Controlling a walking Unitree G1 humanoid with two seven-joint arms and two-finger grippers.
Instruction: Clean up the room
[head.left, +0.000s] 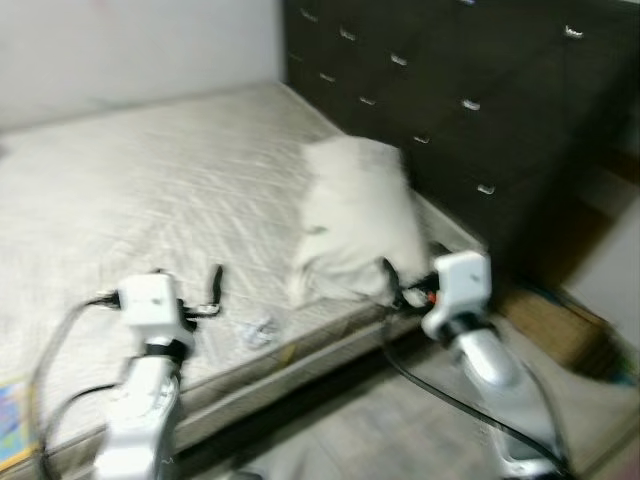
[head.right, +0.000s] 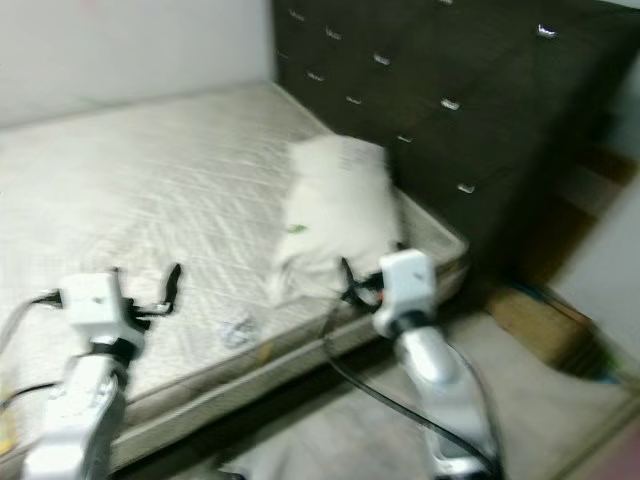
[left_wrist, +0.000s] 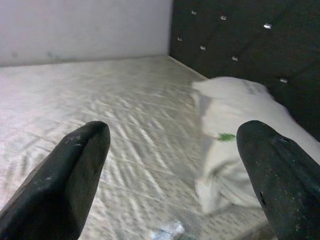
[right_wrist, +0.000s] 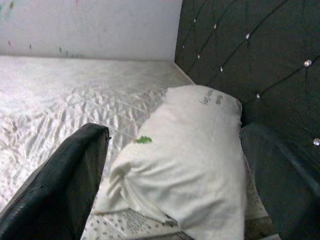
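Note:
A white pillow lies on the bare quilted mattress, close to the dark tufted headboard. My right gripper is at the pillow's near end by the mattress edge. It is open, and the pillow lies ahead between its two spread fingers. My left gripper hovers open over the near part of the mattress with nothing between its fingers. A small crumpled scrap rests on the mattress just right of the left gripper. The views are blurred.
A pale wall runs behind the bed. On the floor to the right stands a brown cardboard box. Something colourful lies at the mattress's near left corner. Grey floor runs along the bed's front edge.

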